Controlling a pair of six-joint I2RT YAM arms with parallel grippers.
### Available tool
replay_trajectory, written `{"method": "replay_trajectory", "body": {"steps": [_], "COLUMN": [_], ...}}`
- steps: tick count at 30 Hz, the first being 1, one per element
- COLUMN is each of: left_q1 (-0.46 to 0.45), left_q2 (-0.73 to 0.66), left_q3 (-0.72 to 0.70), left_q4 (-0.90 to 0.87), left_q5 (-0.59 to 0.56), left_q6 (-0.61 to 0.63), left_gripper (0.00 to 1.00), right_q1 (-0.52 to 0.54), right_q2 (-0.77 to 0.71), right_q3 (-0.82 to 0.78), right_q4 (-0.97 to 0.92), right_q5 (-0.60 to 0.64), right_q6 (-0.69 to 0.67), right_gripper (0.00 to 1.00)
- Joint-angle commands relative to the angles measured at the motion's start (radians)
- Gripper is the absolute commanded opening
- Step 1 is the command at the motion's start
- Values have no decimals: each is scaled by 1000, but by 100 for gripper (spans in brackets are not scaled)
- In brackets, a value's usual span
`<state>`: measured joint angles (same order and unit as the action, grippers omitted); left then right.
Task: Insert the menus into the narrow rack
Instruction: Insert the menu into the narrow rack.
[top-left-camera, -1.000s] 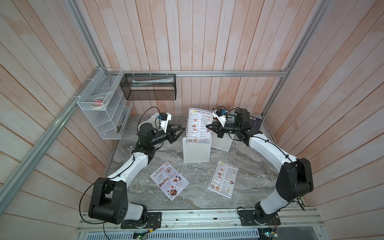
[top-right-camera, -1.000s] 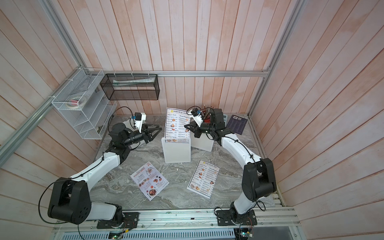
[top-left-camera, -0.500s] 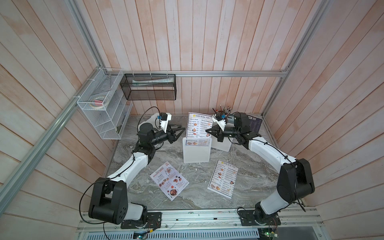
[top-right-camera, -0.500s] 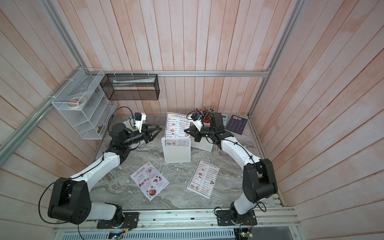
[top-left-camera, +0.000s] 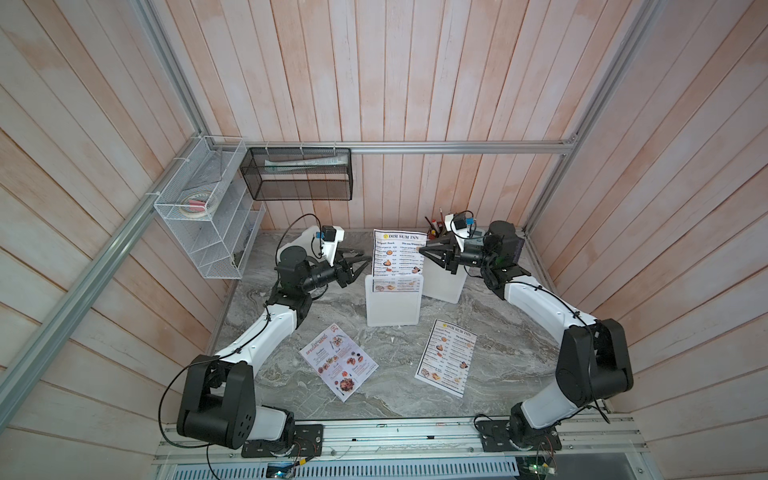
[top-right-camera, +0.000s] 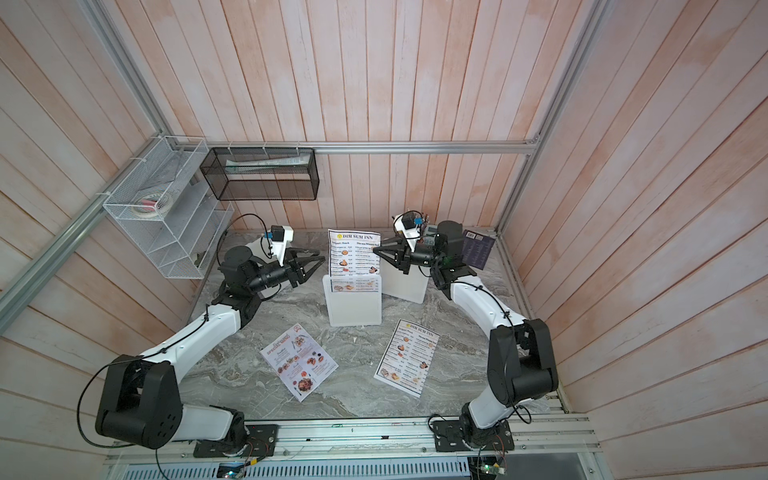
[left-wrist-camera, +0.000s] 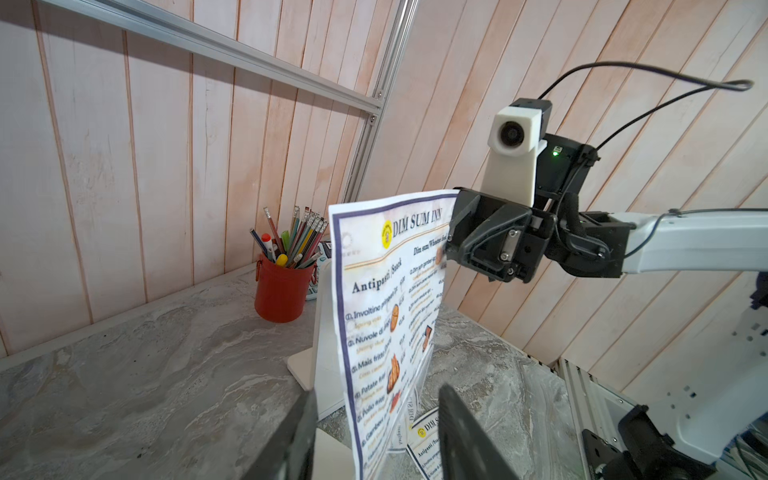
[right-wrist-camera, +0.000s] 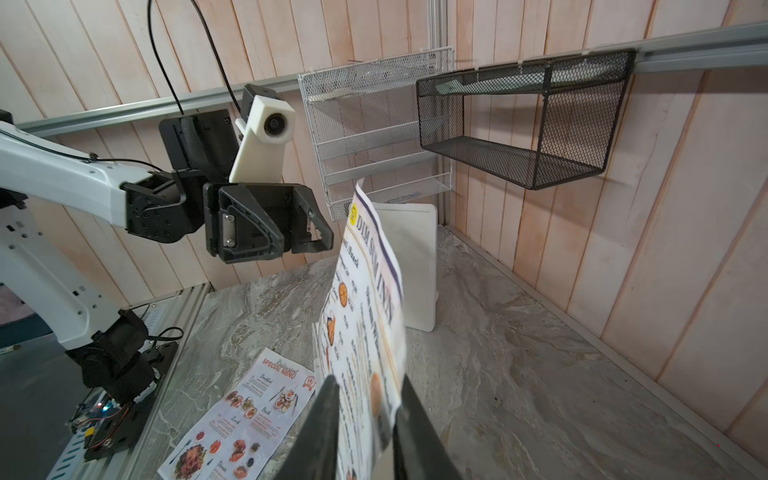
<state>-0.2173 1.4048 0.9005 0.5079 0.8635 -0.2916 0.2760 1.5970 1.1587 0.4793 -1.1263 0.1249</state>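
Note:
A white "DIM SUM INN" menu (top-left-camera: 397, 253) (top-right-camera: 353, 253) stands upright in the narrow white rack (top-left-camera: 392, 309) (top-right-camera: 354, 309) at the table's middle. My right gripper (top-left-camera: 422, 250) (right-wrist-camera: 368, 380) is at its right edge, jaws slightly apart with the sheet (right-wrist-camera: 365, 316) between them. My left gripper (top-left-camera: 362, 262) (left-wrist-camera: 376, 395) is open just beside the sheet's left edge, touching nothing. A second "DIM SUM INN" menu (top-left-camera: 446, 357) and the colourful Special Menu (top-left-camera: 338, 361) (right-wrist-camera: 249, 407) lie flat in front of the rack.
A white box (top-left-camera: 444, 282) stands right of the rack, under my right arm. A red cup of pens (left-wrist-camera: 282, 291) and a dark purple booklet (top-right-camera: 478, 249) sit at the back right. A black mesh basket (top-left-camera: 299, 174) and a white wire shelf (top-left-camera: 203, 224) hang on the walls.
The menu has dropped lower into the rack. My right gripper's jaws have parted from a shut grip on the sheet. The left arm has barely moved.

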Motion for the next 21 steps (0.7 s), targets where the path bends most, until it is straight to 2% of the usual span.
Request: {"method": "replay_trajectory", "body": {"steps": [1,5,11,17,21], "left_q1": [-5,-4,-4,-5,-4], "left_q2": [9,7,-3,-25,-43], "left_q3": [3,-1,-34,-50,-58], "left_q4": [-19,-16,36,39,17], "left_q5": [18,34,94,83,17], "left_q6": [19,24,20,19,10], "left_gripper": [50,53,69,70,73], "right_q1": [2,2,2,3,3], "right_q2": [30,37,12,-17,-16], "right_q3": [20,12,-44,-110,-128], "right_q4": [84,94,121,164,166], "right_q5": [-70,-72,-52,-31,7], "right_q6": [72,78,77,87,85], "right_gripper": [16,0,0,0,0]}}
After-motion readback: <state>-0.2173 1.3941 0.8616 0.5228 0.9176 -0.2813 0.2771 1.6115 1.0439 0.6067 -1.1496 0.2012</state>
